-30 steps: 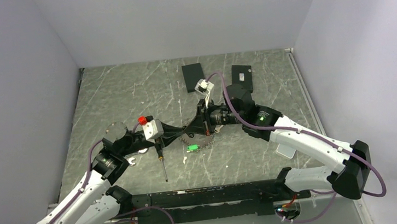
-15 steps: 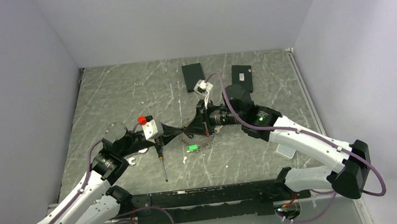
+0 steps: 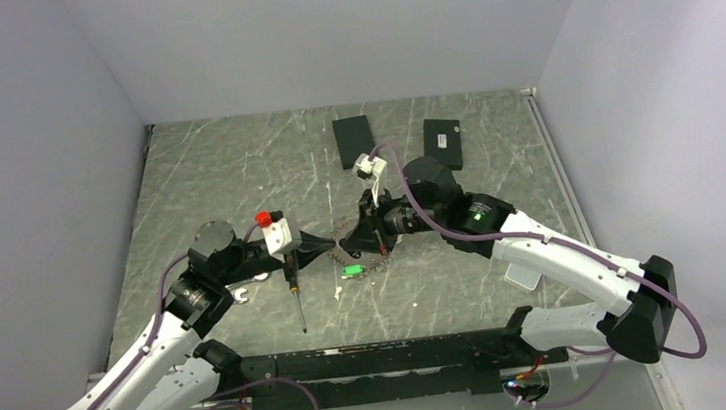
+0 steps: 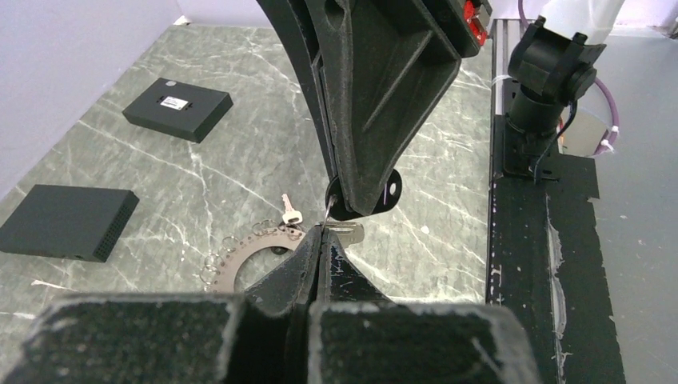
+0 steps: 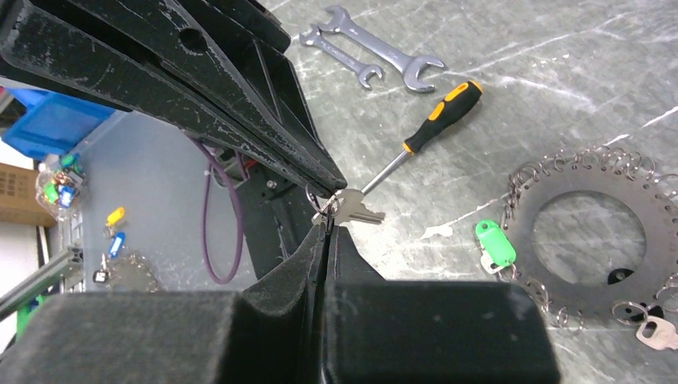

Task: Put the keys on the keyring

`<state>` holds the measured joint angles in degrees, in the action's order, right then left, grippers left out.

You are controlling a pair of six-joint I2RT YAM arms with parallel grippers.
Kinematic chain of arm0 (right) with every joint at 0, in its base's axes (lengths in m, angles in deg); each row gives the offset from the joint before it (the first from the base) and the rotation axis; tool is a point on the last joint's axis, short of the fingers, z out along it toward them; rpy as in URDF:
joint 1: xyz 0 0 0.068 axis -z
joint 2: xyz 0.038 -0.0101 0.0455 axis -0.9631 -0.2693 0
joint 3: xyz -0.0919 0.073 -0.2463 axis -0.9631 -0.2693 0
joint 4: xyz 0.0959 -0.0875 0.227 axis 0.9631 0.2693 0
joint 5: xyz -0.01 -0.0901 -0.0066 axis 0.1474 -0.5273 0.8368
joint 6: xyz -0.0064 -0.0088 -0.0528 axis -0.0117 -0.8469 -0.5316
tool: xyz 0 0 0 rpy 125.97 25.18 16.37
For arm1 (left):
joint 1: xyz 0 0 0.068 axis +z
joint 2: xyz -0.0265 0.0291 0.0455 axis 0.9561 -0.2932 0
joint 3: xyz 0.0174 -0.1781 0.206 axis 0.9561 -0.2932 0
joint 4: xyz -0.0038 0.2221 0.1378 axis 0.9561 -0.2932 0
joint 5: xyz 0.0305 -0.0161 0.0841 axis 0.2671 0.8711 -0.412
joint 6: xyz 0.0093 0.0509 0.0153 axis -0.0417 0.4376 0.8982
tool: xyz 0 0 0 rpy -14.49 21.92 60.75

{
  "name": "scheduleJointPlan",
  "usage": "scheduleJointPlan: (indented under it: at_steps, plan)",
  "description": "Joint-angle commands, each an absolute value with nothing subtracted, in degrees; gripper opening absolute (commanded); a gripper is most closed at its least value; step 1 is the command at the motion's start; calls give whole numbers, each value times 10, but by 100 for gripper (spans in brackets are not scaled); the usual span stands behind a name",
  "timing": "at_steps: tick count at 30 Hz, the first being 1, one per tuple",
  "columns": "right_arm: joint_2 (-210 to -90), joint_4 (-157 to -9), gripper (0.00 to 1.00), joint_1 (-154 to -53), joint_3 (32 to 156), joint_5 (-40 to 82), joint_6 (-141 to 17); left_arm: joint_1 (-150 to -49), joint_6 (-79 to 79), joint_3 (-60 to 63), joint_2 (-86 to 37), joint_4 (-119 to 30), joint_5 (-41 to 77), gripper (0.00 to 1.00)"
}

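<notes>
Two sets of fingers [image 5: 294,266], one key [image 5: 357,210]

Wrenches [image 5: 380,44]: two, silver. Screwdriver [image 5: 438,114]: one, black-and-yellow. Black boxes [image 3: 354,141]: two, flat, on bench. Keyring [image 5: 588,294]: one. Green tag [image 5: 496,242]: one. Keys [image 5: 357,210]: two sure, one aloft, other key [image 5: 656,330] at keyring edge; possible third under tag, unclear.

Grey keyring [image 5: 592,294], green tag [image 5: 496,242], black-and-yellow screwdriver [image 5: 436,120], grey white-veined table [image 5: 560,64]
</notes>
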<state>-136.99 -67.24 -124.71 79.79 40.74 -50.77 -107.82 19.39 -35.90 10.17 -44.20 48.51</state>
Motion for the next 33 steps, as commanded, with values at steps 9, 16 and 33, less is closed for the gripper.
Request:
scheduleJointPlan:
  at_steps: [9,16,33]
  plan:
    - [-1355,-604,45,-1250,840,376,-585,-1080,219,-328,106,-484,523,0]
    - [-1310,-635,74,-1250,799,292,-617,-1080,218,-322,106,-507,520,0]
    - [-1204,-809,82,-1250,662,406,-724,-1080,173,-309,93,-502,585,0]
